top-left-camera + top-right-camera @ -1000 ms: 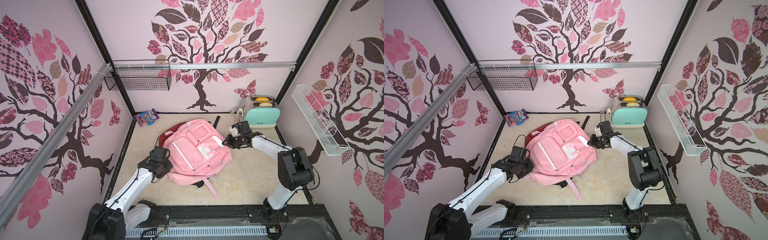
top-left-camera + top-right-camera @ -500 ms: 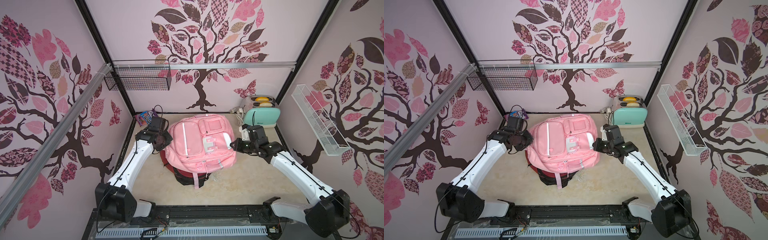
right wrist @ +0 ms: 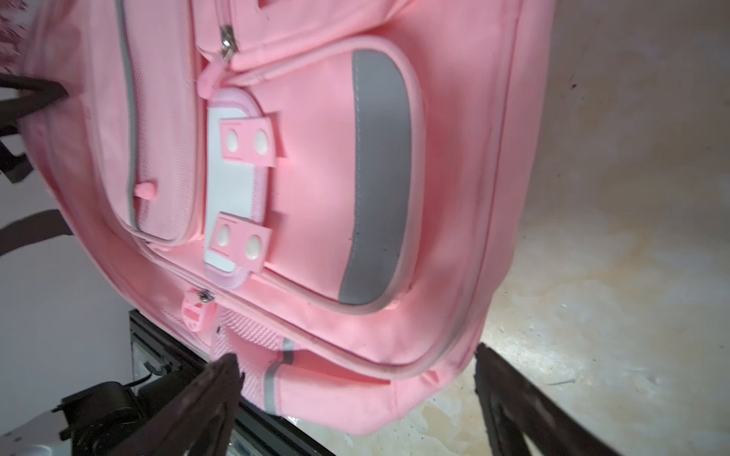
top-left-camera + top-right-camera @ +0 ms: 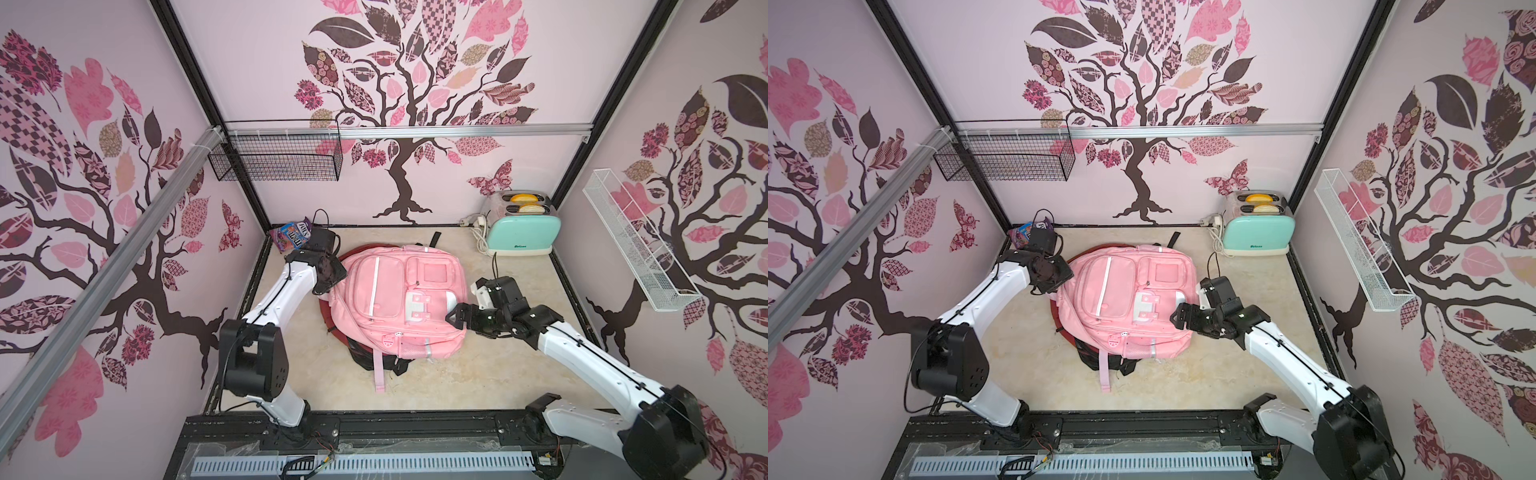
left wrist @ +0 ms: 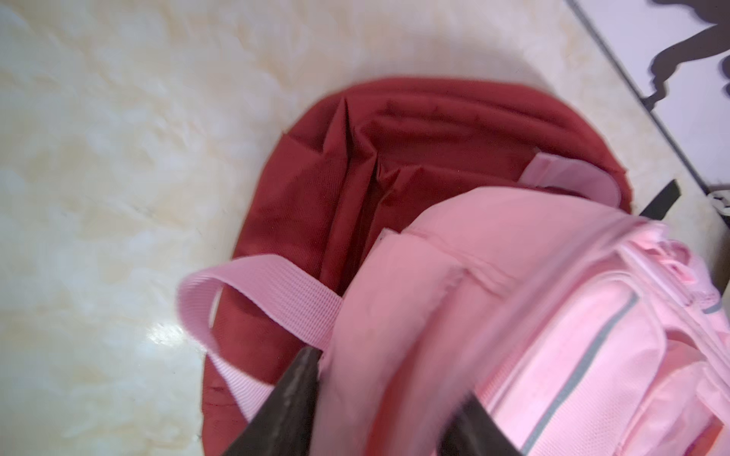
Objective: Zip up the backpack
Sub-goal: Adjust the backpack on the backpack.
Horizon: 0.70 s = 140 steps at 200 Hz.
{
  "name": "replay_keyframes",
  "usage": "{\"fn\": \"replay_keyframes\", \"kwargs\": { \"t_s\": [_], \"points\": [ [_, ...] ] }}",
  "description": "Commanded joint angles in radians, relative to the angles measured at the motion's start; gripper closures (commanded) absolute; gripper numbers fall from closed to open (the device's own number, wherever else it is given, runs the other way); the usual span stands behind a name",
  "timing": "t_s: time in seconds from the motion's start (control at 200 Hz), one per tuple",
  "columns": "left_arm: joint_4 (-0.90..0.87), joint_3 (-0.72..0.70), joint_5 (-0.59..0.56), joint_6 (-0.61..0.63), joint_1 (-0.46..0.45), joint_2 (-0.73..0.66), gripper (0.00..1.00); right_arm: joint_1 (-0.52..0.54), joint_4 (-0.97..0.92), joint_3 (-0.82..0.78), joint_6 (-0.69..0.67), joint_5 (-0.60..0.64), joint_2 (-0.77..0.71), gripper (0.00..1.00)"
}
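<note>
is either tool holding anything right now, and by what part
Right tool is open, holding nothing. Left tool straddles the pink backpack at its top edge beside the carry loop; whether it grips cannot be told.

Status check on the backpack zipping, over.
Left gripper open, straddling backpack top. Right gripper open at its side. Whether the main compartment is zipped cannot be told. No obstruction seen.

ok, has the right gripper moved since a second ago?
Yes. In a top view the right gripper was close beside the toaster. Now it sits farther from it, toward the front rail, at the backpack's side.
</note>
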Motion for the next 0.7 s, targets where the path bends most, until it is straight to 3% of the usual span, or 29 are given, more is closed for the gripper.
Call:
{"fn": "replay_keyframes", "kwargs": {
  "t_s": [0.0, 0.04, 0.075, 0.1, 0.255, 0.375, 0.695],
  "points": [
    [-0.027, -0.024, -0.203, 0.066, -0.061, -0.170, 0.45, 0.001, -0.048, -0.031, 0.007, 0.040, -0.076, 0.03],
    [-0.033, -0.058, -0.293, 0.090, -0.139, -0.223, 0.45, 0.001, -0.056, -0.046, 0.015, 0.042, -0.091, 0.03],
    [-0.046, -0.086, -0.349, 0.101, -0.201, -0.260, 0.27, 0.001, -0.068, -0.057, 0.022, 0.048, -0.100, 0.03],
    [-0.059, -0.109, -0.360, 0.101, -0.240, -0.288, 0.24, 0.002, -0.075, -0.065, 0.028, 0.051, -0.106, 0.03],
    [0.007, -0.317, -0.264, 0.062, -0.442, -0.449, 0.29, 0.000, -0.100, -0.120, 0.069, 0.089, -0.130, 0.03],
    [0.046, -0.458, -0.265, 0.011, -0.600, -0.571, 0.30, 0.000, -0.024, -0.168, 0.092, 0.037, -0.112, 0.03],
    [0.169, -0.756, -0.188, -0.109, -0.806, -0.873, 0.35, 0.001, 0.240, -0.222, 0.146, -0.093, 0.024, 0.06]
  ]
}}
